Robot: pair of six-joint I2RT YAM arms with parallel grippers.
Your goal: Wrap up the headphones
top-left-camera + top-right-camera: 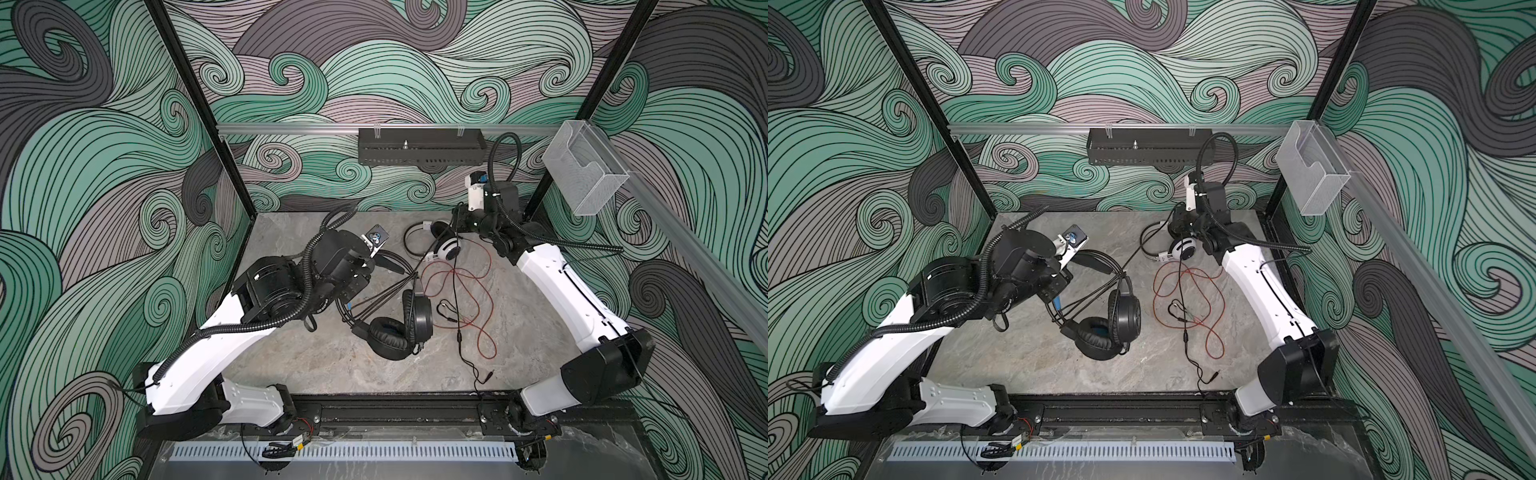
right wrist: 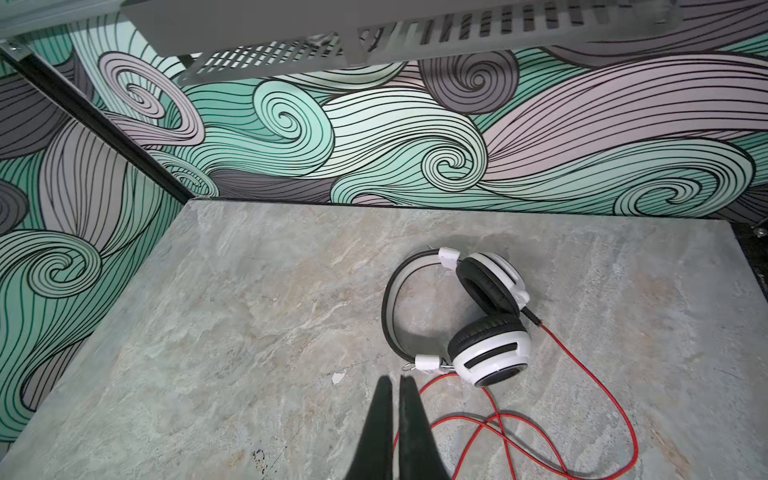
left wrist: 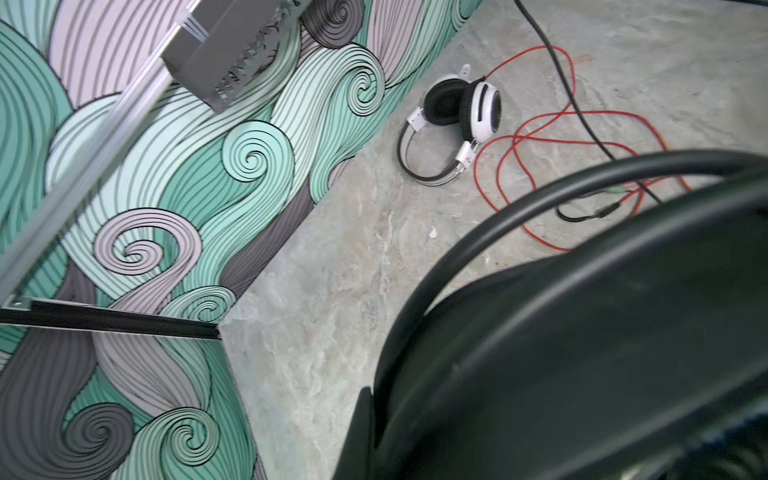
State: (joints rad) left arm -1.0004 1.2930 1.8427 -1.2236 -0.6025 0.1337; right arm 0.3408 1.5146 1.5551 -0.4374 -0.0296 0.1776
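Fingers [image 2: 380, 419] of the right gripper [image 2: 392, 380] are pressed together with only a slit between them, above the bench [image 1: 311, 357] near its back edge. In both top views the black cable [image 3: 579, 112] runs taut up to them and drops away again, so they pinch that cable. Of the left gripper [image 1: 386, 264], one finger [image 3: 359, 428] shows as a dark edge in its wrist view. The other is hidden by the black headband [image 3: 582, 353] lying against it, and the jaws are closed on that band.

The black headset [image 1: 1125, 311] hangs from the left gripper above about the middle of the grey, marbled bench. One ear cup [image 1: 388, 337] hangs with its pad up, and the other hangs on edge against it. The headband is raised toward the left gripper. Several strands of black cable stretch across between the band's two sides.

The white headset [image 1: 448, 249] lies on its side close to the back edge, right of the middle. It is just beneath the right gripper, with its band toward the left edge. Its red cable [image 2: 494, 417] sprawls in loose loops between the bench's middle and its right edge, unwrapped. The free length of black cable crosses those loops toward the front edge, where its plug [image 1: 489, 376] lies right of the middle.
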